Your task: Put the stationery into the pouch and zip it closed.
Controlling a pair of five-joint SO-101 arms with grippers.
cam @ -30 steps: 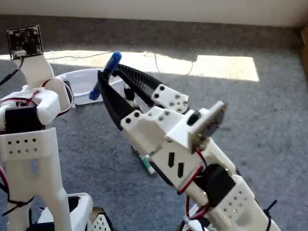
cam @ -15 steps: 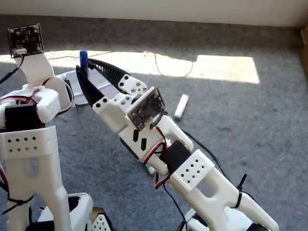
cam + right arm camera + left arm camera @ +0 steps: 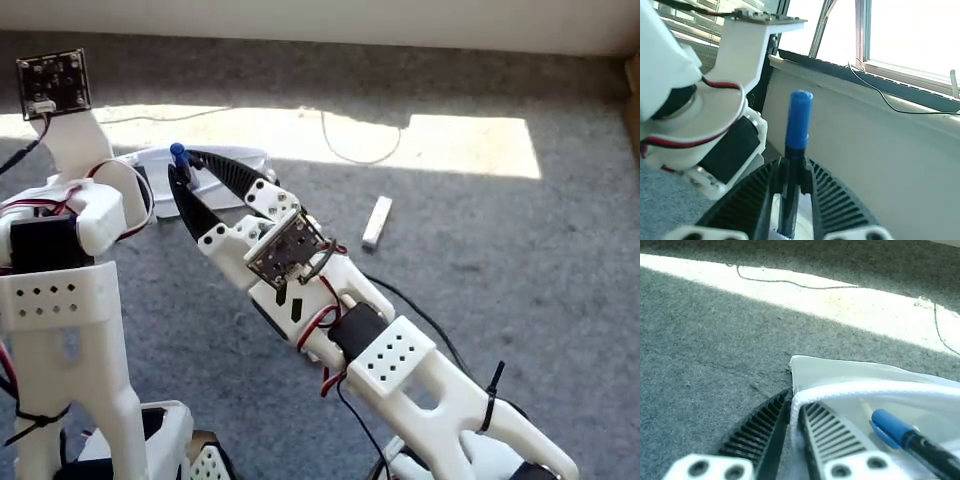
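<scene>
A blue-capped pen (image 3: 178, 153) stands nearly upright in my right gripper (image 3: 184, 170), which is shut on its dark barrel. The pen's lower end sits at the mouth of the white translucent pouch (image 3: 232, 160) on the grey carpet. In the right wrist view the pen (image 3: 798, 120) rises between the black ribbed fingers (image 3: 840, 205). My left gripper (image 3: 792, 402) is shut on the pouch's white zip rim (image 3: 840, 388), holding the mouth open. The pen's blue cap (image 3: 892, 428) shows inside that opening.
A small white stick-shaped item (image 3: 376, 221) lies on the carpet to the right of the pouch. A thin cable (image 3: 345, 155) runs across the sunlit strip behind. The left arm's white tower (image 3: 60, 300) stands close beside the pouch.
The right arm has swung left and down with the pen. The pen went from tilted to nearly upright and dropped to the pouch's mouth. The left arm has not moved.
</scene>
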